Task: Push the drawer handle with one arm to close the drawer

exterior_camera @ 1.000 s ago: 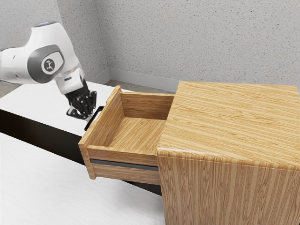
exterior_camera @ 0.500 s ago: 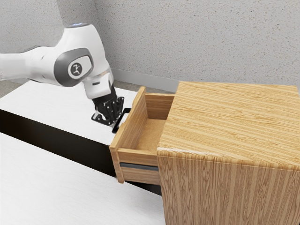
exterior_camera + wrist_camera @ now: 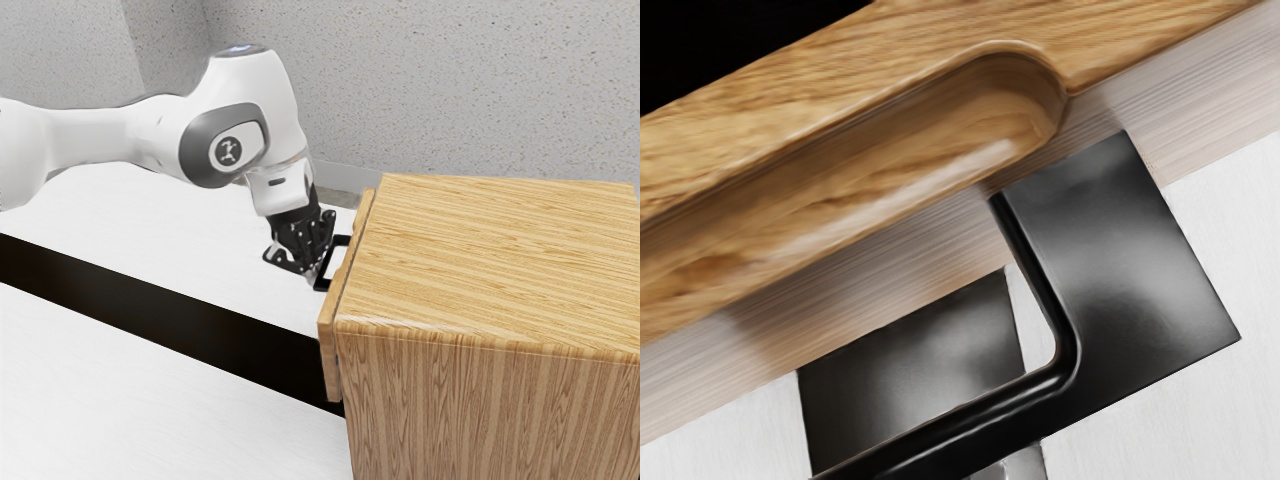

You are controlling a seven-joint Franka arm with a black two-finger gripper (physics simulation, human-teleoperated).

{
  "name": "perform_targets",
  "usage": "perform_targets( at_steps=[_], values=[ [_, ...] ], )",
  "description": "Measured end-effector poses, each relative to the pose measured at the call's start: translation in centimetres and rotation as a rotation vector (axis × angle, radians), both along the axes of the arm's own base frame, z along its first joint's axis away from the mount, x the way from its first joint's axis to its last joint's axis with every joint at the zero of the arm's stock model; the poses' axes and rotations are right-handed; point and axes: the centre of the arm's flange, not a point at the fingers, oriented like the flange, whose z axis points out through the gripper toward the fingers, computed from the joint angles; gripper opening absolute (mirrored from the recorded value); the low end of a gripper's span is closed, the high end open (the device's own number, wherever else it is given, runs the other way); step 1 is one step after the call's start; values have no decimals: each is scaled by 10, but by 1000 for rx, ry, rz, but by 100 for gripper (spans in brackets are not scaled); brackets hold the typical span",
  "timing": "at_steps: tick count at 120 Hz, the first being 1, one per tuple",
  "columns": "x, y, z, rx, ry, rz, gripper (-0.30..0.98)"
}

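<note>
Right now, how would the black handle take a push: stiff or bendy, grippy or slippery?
The handle is probably stiff: its bars look solid and straight, with a firm corner bend. Its glossy sheen suggests a smooth surface, so the pincer might slide along it. It seems unlikely to roll or tip, since it sits against the drawer front.

Arm [image 3: 90,140] at upper left of frame: white, rounded. Grey oval band [image 3: 200,155], dark round emblem [image 3: 228,151], bluish-grey cap [image 3: 241,49]. Black gripper [image 3: 313,279], pale dots.
</note>
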Motion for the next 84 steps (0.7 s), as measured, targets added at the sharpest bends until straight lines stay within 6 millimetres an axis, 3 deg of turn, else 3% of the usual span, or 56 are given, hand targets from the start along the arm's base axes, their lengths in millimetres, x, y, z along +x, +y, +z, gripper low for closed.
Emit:
perform_targets(
  at_steps=[21, 43, 55, 63, 76, 84],
  values=[
    [-4, -22, 4, -7, -6, -13, -9],
    [-11, -14, 2, 3, 3, 17, -10],
    [-22, 0, 13, 12, -2, 43, -10],
    [-13, 35, 21, 12, -3, 109, -10],
    [10, 139, 54, 12, -39, 298, -9],
    [15, 183, 77, 24, -71, 375, -2]
  ],
)
